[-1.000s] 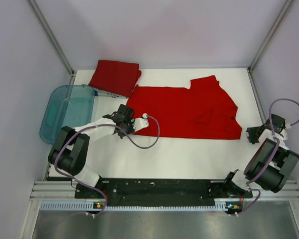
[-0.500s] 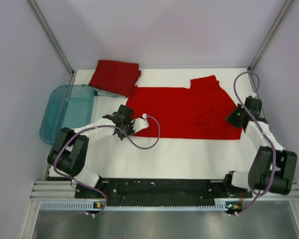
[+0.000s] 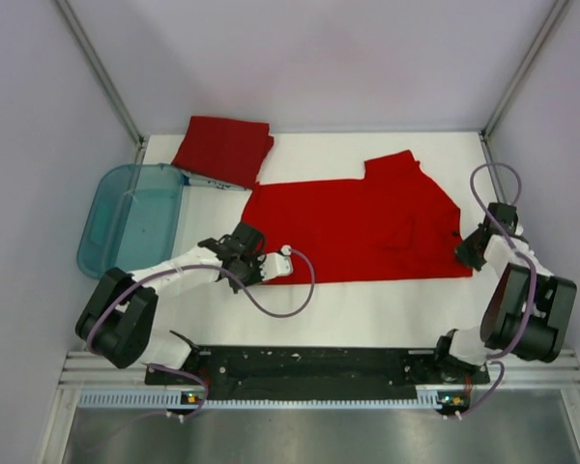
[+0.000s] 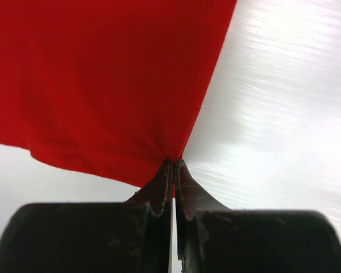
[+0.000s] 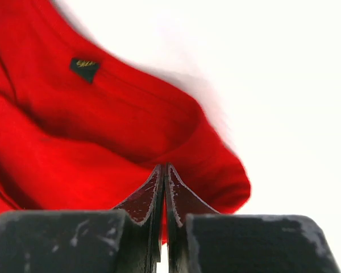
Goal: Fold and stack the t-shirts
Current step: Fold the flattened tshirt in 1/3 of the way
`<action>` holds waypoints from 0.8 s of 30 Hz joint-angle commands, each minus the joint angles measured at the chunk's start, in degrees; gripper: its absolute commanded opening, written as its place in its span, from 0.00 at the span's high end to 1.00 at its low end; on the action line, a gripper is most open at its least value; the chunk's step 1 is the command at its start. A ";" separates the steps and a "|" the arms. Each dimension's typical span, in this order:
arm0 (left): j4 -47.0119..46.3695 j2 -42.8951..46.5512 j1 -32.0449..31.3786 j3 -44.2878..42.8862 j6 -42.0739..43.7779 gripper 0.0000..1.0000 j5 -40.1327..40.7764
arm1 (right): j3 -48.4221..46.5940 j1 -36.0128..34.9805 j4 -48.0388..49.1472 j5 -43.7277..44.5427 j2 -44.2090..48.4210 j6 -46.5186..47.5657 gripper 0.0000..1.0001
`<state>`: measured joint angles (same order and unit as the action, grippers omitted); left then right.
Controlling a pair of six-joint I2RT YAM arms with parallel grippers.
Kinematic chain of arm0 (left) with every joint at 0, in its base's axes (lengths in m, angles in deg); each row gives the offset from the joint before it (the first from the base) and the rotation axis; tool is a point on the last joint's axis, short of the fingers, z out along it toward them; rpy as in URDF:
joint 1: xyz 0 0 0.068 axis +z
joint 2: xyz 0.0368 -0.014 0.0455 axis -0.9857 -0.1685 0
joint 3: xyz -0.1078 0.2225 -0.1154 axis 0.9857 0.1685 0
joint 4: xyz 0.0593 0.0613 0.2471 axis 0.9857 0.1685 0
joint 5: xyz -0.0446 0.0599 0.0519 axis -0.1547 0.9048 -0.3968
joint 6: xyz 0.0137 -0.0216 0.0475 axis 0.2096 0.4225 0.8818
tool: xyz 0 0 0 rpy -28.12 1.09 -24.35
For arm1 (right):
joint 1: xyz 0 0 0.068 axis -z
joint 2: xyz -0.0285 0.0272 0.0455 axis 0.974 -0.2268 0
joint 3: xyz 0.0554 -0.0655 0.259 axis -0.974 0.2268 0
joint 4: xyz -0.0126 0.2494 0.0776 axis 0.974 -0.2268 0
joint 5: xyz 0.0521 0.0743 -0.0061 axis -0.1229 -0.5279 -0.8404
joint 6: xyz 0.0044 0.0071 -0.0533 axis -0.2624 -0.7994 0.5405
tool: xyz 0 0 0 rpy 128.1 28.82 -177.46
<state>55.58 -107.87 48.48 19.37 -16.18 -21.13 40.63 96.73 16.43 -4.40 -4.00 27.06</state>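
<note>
Both grippers are clamped on the spread t-shirt along its near edge. That's the geometry the next move hangs on. The shirt lies mid-table with its long axis running left-right: hem end on the left, collar end on the right, one sleeve sticking out toward the far side. The left gripper has its jaws pressed tight on the near-left hem corner, with fabric fanning away from the pinch toward the far side. The right gripper is likewise closed, on a bunch of cloth at the near-right end by the neck opening. The collar label sits just far of its tips, though how much fabric is actually caught there is hard to tell because that view is partly blurred. So the whole body of the shirt lies on the far side of both pincers, and each arm owns its own end — no crossing needed. My read: the near edge is set up to be lifted and carried toward the far edge for a lengthwise fold, and the two arms need to travel together or the left-right axis skews. The near edge already looks slightly slanted on the table, lower at the left. The folded t-shirt sits at the far-left corner, well apart from both grippers and nearer the left arm, with the teal tub just near of it — the stack probably goes there.
</note>
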 commanded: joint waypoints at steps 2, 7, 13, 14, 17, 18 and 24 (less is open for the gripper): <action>6.58 4.78 -2.03 2.14 0.55 1.00 -3.44 | 4.26 1.52 -2.23 7.96 9.93 0.13 1.00; 5.09 3.56 -0.98 -0.57 -3.05 0.57 7.07 | 0.42 -0.14 -2.14 3.22 16.34 2.67 1.00; 12.82 3.03 6.67 -13.49 -6.13 0.37 -2.28 | -7.50 -10.59 -4.68 0.33 17.34 9.09 0.72; 12.65 2.68 7.29 -14.46 -6.65 0.37 -3.69 | -8.38 -11.91 -5.56 -2.12 15.76 9.36 0.67; 9.85 0.66 7.73 -15.96 -9.90 0.38 -4.76 | -9.97 -15.25 -6.71 -6.61 9.61 8.84 0.57; 9.23 -0.83 7.73 -16.58 -11.04 0.39 -4.24 | -10.14 -16.31 -6.80 -7.50 7.50 8.57 0.55; 7.64 -6.99 7.73 -17.47 -15.62 0.38 -0.81 | -12.25 -21.67 -6.63 -9.61 -1.91 9.10 0.52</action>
<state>64.37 -111.96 56.20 2.61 -27.57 -22.74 30.99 78.22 10.79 -10.91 -2.29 34.90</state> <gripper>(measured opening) 0.615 0.482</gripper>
